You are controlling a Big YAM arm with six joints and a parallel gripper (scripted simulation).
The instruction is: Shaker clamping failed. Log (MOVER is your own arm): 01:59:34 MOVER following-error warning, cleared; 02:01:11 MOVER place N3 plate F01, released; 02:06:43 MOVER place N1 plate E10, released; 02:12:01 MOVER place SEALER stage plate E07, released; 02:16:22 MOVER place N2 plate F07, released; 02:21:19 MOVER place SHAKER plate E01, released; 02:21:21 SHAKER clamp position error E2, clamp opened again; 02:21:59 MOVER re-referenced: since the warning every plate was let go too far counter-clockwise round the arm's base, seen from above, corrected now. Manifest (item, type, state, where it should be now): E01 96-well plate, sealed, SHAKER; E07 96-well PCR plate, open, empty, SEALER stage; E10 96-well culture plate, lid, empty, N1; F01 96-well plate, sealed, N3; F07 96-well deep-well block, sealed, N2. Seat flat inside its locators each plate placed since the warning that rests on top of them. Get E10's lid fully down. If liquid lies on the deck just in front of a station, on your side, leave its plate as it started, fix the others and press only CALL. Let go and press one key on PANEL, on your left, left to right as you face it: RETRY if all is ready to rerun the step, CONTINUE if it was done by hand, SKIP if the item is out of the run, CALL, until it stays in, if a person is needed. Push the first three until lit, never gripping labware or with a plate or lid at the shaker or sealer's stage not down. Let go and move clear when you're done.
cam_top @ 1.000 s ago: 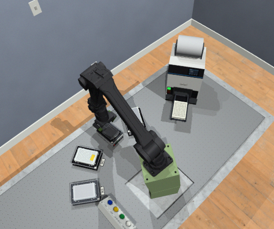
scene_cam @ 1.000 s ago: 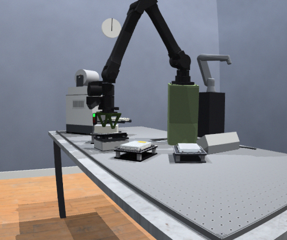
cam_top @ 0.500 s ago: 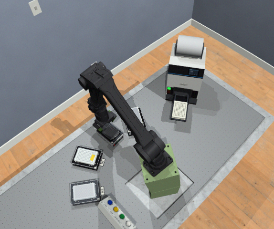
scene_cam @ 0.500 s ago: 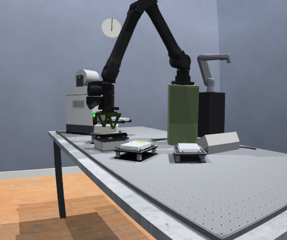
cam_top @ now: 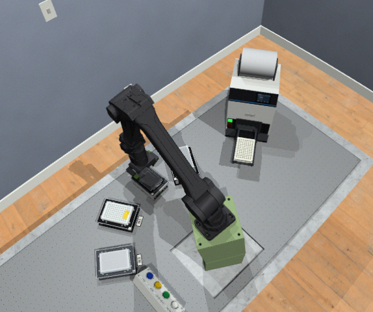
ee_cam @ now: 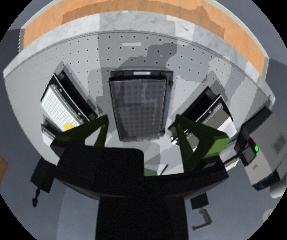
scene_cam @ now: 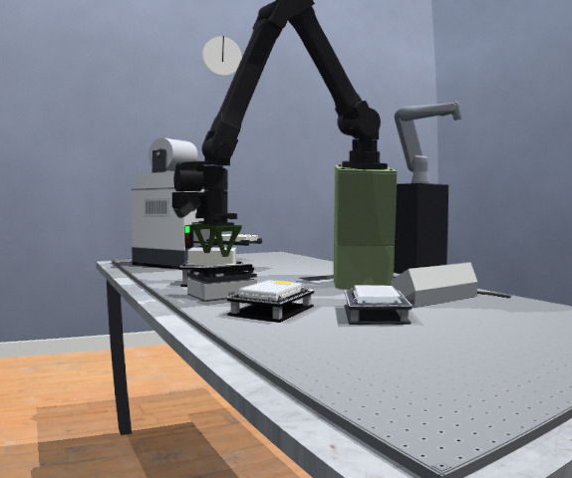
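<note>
Shaker (scene_cam: 214, 288): plate (scene_cam: 212, 255) on top, seating not discernible; from top view, arm hides most of it. Plate beside shaker, behind forearm (cam_top: 175, 151), mostly covered. Sealer (scene_cam: 158, 226): barcode on side, unreadable. Claw (scene_cam: 217, 241): fully open, straddling shaker plate, holding nothing; contact unclear.

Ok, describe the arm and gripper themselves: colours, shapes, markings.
The arm is matte black, with long smooth links and chunky rounded joints, bolted by a black flange onto a green block pedestal. The gripper has dark green fingers built as open triangular frames. No markings or loose cables show.
</note>
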